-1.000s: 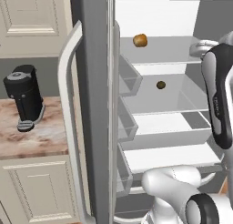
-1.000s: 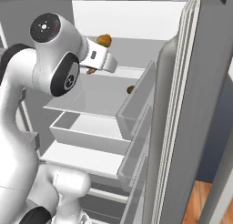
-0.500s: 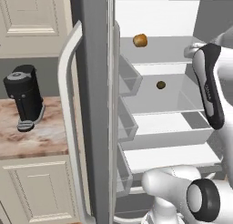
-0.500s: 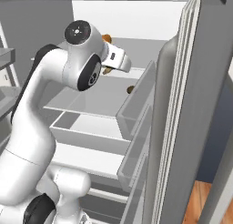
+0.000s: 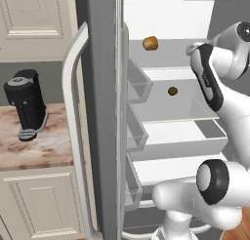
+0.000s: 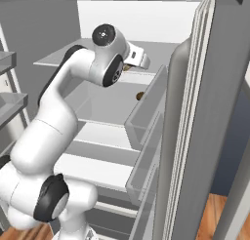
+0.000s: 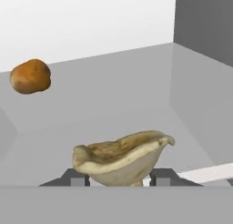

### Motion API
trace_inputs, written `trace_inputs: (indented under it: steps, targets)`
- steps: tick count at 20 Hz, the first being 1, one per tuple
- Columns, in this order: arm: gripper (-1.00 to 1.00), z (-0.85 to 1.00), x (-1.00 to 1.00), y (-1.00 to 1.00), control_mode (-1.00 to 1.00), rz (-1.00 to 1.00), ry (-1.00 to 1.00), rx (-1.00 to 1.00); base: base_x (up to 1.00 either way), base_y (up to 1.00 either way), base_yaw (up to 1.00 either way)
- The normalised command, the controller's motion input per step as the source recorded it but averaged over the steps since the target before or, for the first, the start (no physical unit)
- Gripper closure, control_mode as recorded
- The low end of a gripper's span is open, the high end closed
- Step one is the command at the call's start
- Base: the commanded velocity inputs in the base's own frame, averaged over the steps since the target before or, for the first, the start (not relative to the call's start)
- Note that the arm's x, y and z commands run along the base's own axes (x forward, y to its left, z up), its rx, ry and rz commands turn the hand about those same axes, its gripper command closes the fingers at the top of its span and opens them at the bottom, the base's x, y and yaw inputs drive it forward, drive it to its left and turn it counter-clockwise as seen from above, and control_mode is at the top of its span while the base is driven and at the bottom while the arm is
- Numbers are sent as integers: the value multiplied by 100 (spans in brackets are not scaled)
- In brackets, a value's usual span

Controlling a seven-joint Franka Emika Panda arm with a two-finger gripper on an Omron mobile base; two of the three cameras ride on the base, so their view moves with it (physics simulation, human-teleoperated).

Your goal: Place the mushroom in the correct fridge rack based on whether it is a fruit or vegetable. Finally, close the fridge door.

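Fridge's top rack (image 7: 136, 86) is just ahead of the gripper (image 7: 119, 176), clamped on the mushroom (image 7: 120, 160) near an orange-brown lump (image 7: 30, 76), which must go further in before dropping.

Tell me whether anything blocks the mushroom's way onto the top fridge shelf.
Nothing visible does. The mushroom sits in the shut gripper at the front edge of the top shelf; the orange-brown item lies off to one side.

No text, label, brand, number or sign can be read anywhere in these views, neither on the fridge (image 5: 100, 63) nor on the coffee machine (image 5: 27, 105).
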Motion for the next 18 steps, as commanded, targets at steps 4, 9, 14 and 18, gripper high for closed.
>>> trace_inputs:
  steps: [4, 9, 14, 18]
  targets:
    - [100, 0, 99, -10, -100, 0, 0, 0, 0, 0, 0]
    - [-100, -2, 98, -13, -100, 0, -1, 0, 0, 0, 0]
    - [-100, 0, 17, 0, -100, -1, 1, 0, 0, 0, 0]
    - [-100, 14, -81, 6, -100, -5, -19, 0, 0, 0, 0]
